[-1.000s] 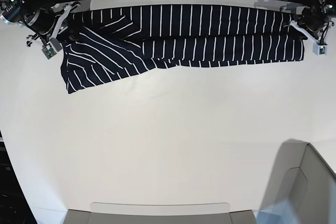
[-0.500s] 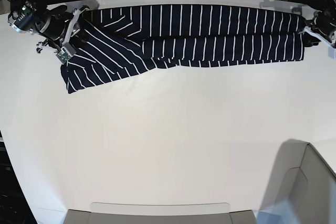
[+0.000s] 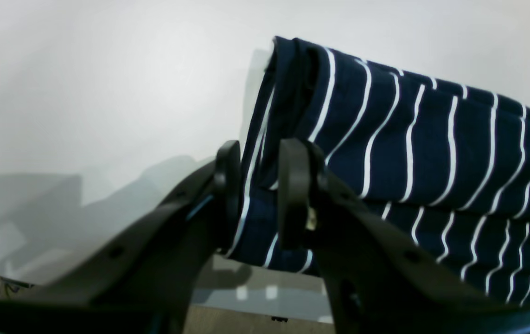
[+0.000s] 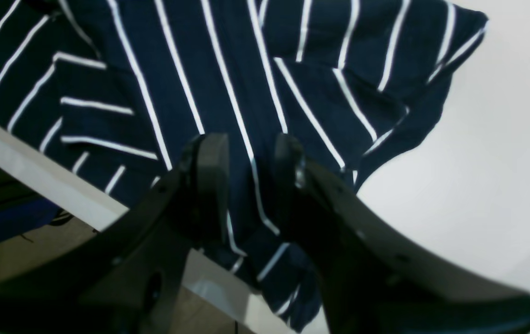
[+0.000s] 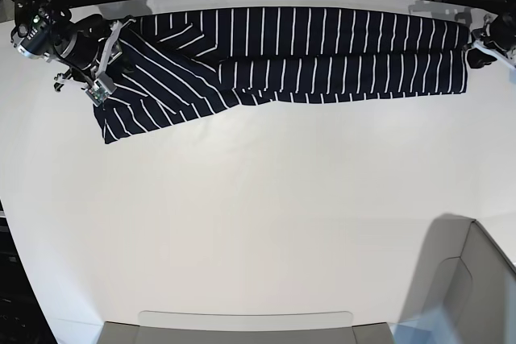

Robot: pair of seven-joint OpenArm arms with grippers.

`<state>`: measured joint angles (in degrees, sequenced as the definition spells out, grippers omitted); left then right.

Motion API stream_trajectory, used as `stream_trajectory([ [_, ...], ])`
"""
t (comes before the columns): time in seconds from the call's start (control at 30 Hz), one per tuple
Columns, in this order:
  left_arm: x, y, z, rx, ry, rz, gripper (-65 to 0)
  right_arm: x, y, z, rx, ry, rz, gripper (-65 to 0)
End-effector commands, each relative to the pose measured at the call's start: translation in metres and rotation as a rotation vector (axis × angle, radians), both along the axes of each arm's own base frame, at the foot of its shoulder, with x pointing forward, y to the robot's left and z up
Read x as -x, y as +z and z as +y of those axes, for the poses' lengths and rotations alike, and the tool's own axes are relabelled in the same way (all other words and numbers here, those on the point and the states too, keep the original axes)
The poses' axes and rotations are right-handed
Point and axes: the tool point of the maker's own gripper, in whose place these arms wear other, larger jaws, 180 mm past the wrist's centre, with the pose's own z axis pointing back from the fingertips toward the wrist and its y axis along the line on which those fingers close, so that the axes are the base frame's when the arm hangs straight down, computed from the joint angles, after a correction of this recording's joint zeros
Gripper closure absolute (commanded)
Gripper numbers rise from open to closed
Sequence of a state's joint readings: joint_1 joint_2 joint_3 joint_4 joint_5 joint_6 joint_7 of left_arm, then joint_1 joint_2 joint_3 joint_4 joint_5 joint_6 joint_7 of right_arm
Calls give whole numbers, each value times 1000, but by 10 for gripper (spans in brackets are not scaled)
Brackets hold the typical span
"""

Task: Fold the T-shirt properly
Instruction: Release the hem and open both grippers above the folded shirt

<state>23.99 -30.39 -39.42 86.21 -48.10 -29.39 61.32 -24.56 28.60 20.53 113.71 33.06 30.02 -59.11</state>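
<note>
1. Both claws stand open: left claw (image 3: 258,192) straddles the shirt (image 5: 322,54) end edge, gripping nothing.
2. Right claw (image 4: 251,181) hovers over the crumpled sleeve end.
3. Shirt lies lengthwise along the table (image 5: 258,223) far edge, one arm at each end.

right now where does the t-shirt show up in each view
Base: the T-shirt lies as a long band along the table's far edge, reaching both grippers.
Left wrist: one folded end fills the right half, behind the left gripper.
Right wrist: its rumpled end fills the upper left, under the right gripper.
Shared landmark: the white stripes on dark fabric.
</note>
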Motion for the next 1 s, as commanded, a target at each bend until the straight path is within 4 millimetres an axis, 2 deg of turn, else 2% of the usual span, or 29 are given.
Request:
stream_trajectory([
  [0.0, -7, 6, -2, -10, -38, -17, -157, -6, 7, -3, 4, 7, -27, -181],
  [0.13, -2, -15, -17, 33, -94, 28, -157, -6, 4, -5, 4, 0, -19, -181],
  [0.23, -6, -32, -21, 74, -74, 26, -157, -6, 4, -6, 3, -1, -17, -181],
  [0.37, 4, -53, -17, 99, -53, 74, -157, -6, 4, -6, 3, -1, -17, -181],
  [0.47, 16, -67, -5, 72, -35, 130, -157, -6, 4, -6, 5, 0, -17, -181],
  [0.57, 2, -60, -5, 54, -51, 103, -157, -6, 4, -6, 5, 0, -17, -181],
  [0.7, -11, -32, -7, -16, -116, 44, -157, -6, 4, -6, 5, 0, -17, -181],
  [0.9, -13, -26, 9, -97, -135, 66, -157, -5, 4, -6, 5, 1, -17, -181],
  [0.97, -23, -22, 10, -112, -137, 50, -157, -5, 4, -6, 5, 1, -17, -181],
])
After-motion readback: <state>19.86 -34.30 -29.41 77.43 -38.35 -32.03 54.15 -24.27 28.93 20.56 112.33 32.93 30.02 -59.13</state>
